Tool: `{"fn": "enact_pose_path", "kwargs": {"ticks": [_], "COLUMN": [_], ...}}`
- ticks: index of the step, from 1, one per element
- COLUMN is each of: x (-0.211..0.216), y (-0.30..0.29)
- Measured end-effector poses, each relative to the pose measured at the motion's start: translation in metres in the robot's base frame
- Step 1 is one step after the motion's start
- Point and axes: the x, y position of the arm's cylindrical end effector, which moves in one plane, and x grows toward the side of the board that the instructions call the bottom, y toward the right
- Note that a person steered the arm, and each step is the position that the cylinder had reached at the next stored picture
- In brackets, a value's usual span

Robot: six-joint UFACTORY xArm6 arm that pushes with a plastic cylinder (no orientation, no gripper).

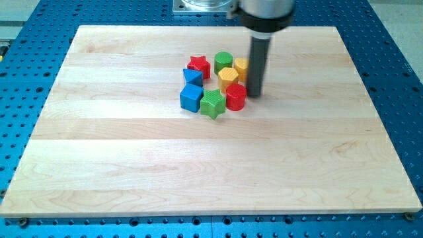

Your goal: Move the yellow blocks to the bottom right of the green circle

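The green circle (223, 61) sits near the top middle of the wooden board. A yellow hexagon block (228, 77) lies just below and right of it, touching it. A second yellow block (241, 68), shape unclear, lies right of the green circle and is partly hidden by the rod. My tip (255, 93) rests on the board just right of the yellow blocks, close beside the red cylinder (236, 97).
A red star (198, 66), a blue block (192, 77), a blue cube (191, 98) and a green star (213, 104) cluster left of and below the yellow blocks. The wooden board (132, 165) lies on a blue perforated table (39, 20).
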Motion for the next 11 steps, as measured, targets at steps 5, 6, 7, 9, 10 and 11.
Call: {"fn": "enact_pose_path", "kwargs": {"ticks": [5,6,7,9,10,11], "x": [0.037,0.037,0.002,-0.058,-0.073,-0.069], "y": [-0.056,-0.049,-0.006,0.001,0.001,-0.001]}}
